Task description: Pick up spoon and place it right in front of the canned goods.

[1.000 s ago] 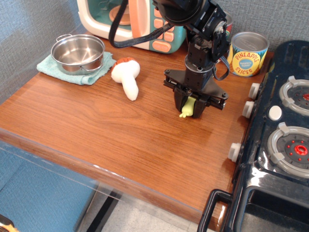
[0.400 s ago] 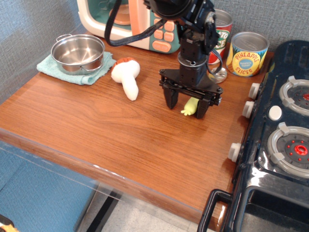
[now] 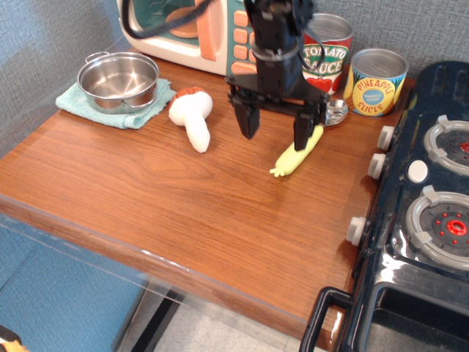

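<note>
The spoon (image 3: 297, 155) lies flat on the wooden table, its pale yellow-green handle pointing front-left and its shiny bowl (image 3: 335, 111) resting just in front of the two cans. The red-and-white Tomato Sauce can (image 3: 327, 56) and the yellow Pineapple Slices can (image 3: 375, 82) stand upright at the back right. My gripper (image 3: 275, 126) hangs open and empty above the table, just left of the spoon handle; its right finger overlaps the handle in the view.
A white mushroom toy with an orange cap (image 3: 192, 115) lies left of the gripper. A steel pot (image 3: 118, 79) sits on a teal cloth at the back left. A toy microwave (image 3: 196, 31) stands at the back. A black toy stove (image 3: 425, 213) fills the right side.
The gripper let go of the spoon handle, opened wide and rose up and to the left. The spoon now lies flat on the table in front of the cans.
</note>
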You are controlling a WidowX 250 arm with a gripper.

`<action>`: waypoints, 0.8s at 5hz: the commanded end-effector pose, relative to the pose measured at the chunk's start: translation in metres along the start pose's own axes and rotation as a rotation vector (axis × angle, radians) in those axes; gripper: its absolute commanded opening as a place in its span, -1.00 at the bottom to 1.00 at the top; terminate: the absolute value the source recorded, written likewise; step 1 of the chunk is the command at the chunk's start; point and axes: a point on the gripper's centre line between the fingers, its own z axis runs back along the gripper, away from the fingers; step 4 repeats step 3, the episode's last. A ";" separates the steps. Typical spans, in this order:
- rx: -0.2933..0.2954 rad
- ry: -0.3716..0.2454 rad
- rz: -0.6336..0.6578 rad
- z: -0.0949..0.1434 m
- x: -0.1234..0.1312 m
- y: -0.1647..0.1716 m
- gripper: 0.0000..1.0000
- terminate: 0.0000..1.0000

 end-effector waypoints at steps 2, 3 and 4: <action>0.055 -0.075 -0.079 0.045 -0.005 0.013 1.00 -1.00; 0.055 -0.075 -0.079 0.045 -0.005 0.013 1.00 1.00; 0.055 -0.075 -0.079 0.045 -0.005 0.013 1.00 1.00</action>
